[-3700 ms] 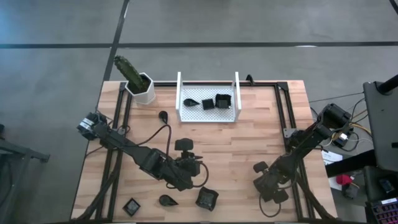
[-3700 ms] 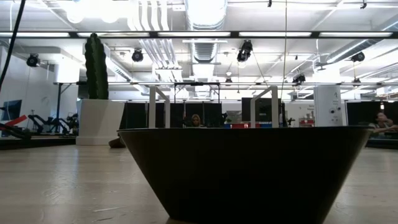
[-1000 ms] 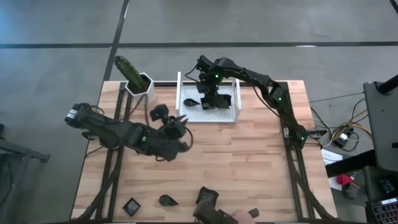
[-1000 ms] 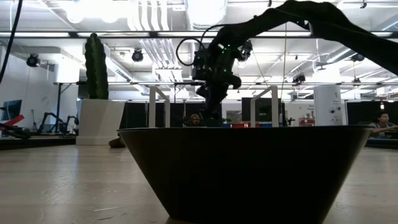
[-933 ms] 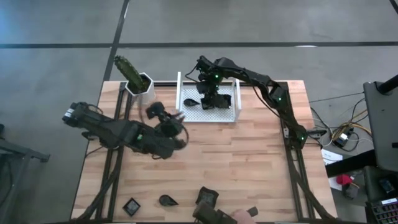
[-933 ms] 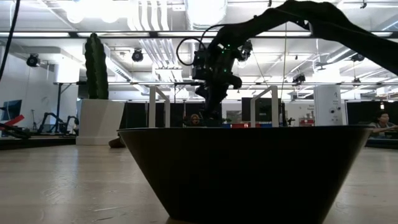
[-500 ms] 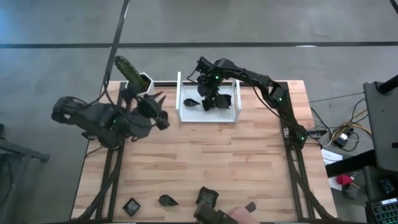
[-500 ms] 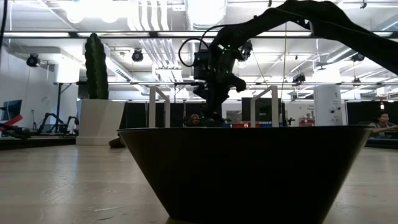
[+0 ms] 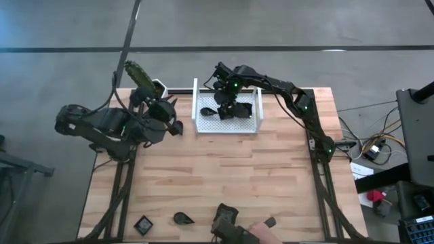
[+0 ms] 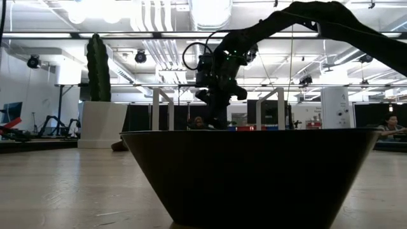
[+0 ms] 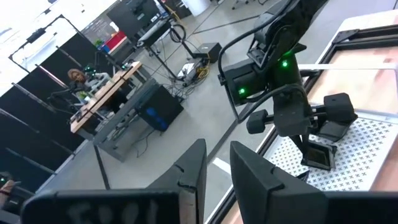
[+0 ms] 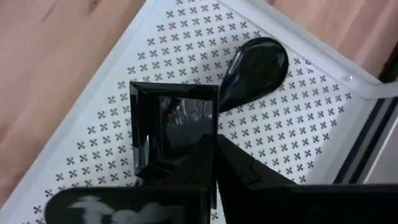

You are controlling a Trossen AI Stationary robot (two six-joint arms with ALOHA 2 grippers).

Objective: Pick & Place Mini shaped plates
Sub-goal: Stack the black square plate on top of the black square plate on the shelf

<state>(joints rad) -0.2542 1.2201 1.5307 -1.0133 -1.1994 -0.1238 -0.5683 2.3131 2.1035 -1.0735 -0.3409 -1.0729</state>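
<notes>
Right gripper (image 12: 214,146) — closed — above square plate (image 12: 171,130) in tray (image 12: 87,155).

A light wooden worktop (image 9: 224,176) stands on a grey concrete floor (image 9: 271,24) crossed by dark seam lines. To the right of the worktop sits dark equipment (image 9: 415,156) with loose cables. At table height, the room behind is a large open hall: long strip lights (image 10: 299,35) and silver ventilation ducts (image 10: 210,16) run along the ceiling, with black spotlights (image 10: 33,62) hung below. A white wall (image 10: 25,95) closes the left side. Farther back stand desks (image 11: 106,87) with people seated at them.
</notes>
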